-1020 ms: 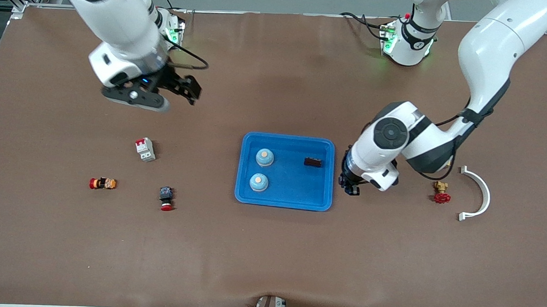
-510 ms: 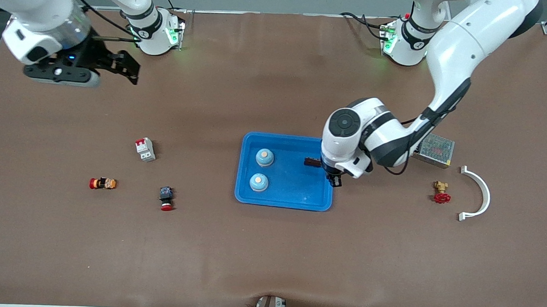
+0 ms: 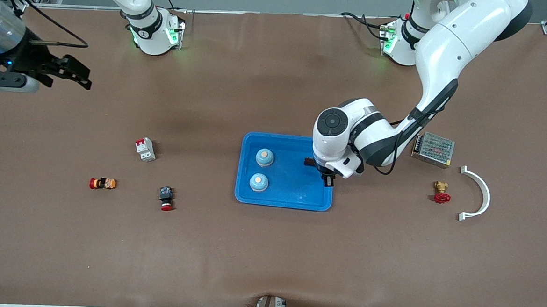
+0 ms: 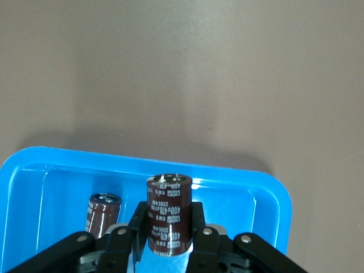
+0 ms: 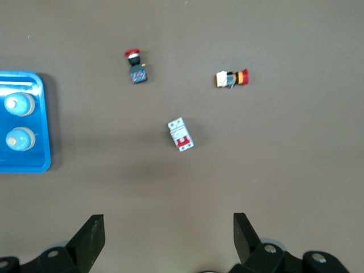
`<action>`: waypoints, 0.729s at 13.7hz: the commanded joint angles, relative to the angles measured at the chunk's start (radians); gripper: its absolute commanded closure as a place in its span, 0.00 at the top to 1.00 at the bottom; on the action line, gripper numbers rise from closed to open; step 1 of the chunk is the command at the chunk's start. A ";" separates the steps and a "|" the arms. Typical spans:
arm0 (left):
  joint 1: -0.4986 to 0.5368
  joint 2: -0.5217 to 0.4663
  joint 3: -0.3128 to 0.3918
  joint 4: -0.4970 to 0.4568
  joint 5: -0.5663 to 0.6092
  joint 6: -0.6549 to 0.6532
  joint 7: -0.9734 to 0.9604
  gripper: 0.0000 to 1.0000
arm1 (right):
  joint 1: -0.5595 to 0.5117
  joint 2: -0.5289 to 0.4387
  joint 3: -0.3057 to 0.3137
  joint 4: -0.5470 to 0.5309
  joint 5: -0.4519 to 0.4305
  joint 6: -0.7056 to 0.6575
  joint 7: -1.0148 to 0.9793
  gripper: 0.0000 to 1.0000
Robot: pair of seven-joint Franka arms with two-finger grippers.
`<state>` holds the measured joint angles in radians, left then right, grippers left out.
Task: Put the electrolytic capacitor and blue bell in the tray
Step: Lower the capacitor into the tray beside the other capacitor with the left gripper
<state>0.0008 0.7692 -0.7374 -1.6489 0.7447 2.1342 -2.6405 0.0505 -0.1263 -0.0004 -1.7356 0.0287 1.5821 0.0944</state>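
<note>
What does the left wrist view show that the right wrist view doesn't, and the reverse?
Only the left wrist view: the left claw shut on an upright electrolytic capacitor over the tray, with a second capacitor in the tray beside it.

Only the right wrist view: the open right claw high over the table, two blue bells in the tray, a white circuit breaker, a red-capped push button, and a small red and orange part.

Both: the blue tray and the brown table.

Circuit breaker (image 3: pixel 145 149), red-capped button (image 3: pixel 166 198), valve (image 3: pixel 441 192), white bracket (image 3: pixel 477 194), power supply (image 3: pixel 433 149).
</note>
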 commanded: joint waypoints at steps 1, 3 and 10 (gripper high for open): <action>-0.019 0.032 0.007 0.046 0.015 0.001 0.088 0.00 | -0.086 -0.013 0.016 -0.019 -0.003 0.071 -0.062 1.00; -0.019 0.050 0.007 0.051 0.008 0.032 0.137 0.00 | -0.101 0.013 0.016 -0.009 -0.010 0.111 -0.065 1.00; -0.024 0.094 0.009 0.075 0.012 0.047 0.206 0.00 | -0.100 0.066 0.019 0.045 -0.049 0.119 -0.061 1.00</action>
<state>-0.0048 0.8394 -0.7359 -1.6147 0.7447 2.1815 -2.4584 -0.0378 -0.0718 0.0065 -1.7175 -0.0061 1.7115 0.0334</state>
